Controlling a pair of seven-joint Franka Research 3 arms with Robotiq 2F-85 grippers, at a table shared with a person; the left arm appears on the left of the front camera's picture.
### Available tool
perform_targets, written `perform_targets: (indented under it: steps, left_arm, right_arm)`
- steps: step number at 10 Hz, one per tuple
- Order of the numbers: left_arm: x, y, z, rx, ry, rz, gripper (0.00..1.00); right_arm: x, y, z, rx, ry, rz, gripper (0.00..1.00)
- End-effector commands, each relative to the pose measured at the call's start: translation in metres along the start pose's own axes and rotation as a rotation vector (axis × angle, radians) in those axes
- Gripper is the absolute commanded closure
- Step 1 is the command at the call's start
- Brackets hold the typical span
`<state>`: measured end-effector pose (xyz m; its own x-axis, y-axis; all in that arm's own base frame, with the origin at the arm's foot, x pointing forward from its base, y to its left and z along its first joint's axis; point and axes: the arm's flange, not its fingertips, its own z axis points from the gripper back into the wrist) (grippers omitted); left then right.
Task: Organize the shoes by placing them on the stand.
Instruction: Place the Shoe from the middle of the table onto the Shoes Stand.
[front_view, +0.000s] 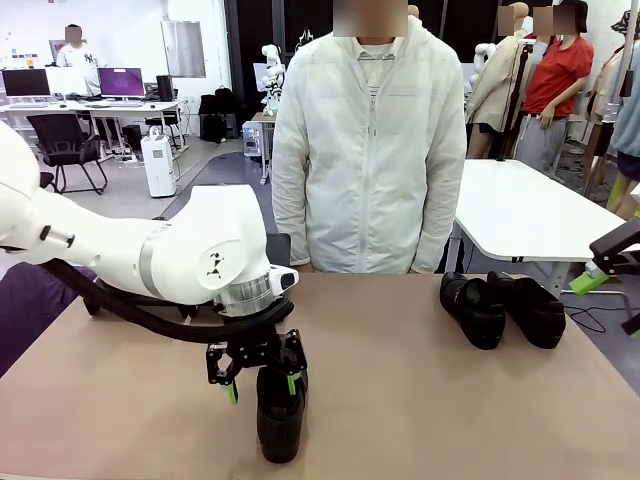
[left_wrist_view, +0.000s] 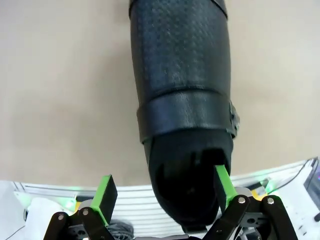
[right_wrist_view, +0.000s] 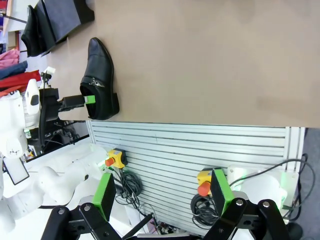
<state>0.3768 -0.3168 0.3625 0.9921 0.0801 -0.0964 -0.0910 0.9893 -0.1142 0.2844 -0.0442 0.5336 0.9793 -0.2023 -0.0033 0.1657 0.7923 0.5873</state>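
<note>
Black leather shoe stands by the tabletop's near edge, left of centre. The left end effector sits over its heel opening, fingers spread wide and not clamped. Two more shoes sit together at the far right. The right end effector is released.

We are reaching left arm in from left side, wrist bending downward, left gripper pointing straight down, jaws standing wide apart. We are holding right gripper off at right side, jaws likewise spreading wide, gripping nothing.
</note>
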Motion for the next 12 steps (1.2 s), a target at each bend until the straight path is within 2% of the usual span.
perform_targets:
  steps: [1,2,3,4,5,9,12]
  left_arm:
    - [0.007,-0.005,-0.006,0.025,-0.047,0.059,0.0]
    - [0.007,-0.004,-0.006,0.02,-0.049,0.062,0.0]
    - [0.007,-0.003,-0.006,0.045,-0.079,0.079,0.37]
    - [0.006,-0.002,-0.006,0.049,-0.084,0.077,0.95]
    - [0.007,-0.003,-0.006,0.057,-0.082,0.073,1.0]
    - [0.006,-0.002,-0.004,0.07,-0.082,0.068,1.0]
    - [-0.007,0.004,0.025,0.016,-0.124,0.012,1.0]
  right_arm:
    - [0.0,0.002,0.001,0.027,-0.001,-0.004,0.0]
    - [0.0,0.002,0.001,0.027,-0.001,-0.004,0.0]
    - [0.0,0.002,0.001,0.027,-0.001,-0.004,0.0]
    - [0.0,0.002,0.001,0.027,-0.001,-0.004,0.0]
    - [0.0,0.002,0.001,0.027,-0.001,-0.004,0.0]
    - [0.0,0.002,0.001,0.027,-0.001,-0.004,0.0]
    - [0.0,0.002,0.001,0.027,-0.001,-0.004,0.0]
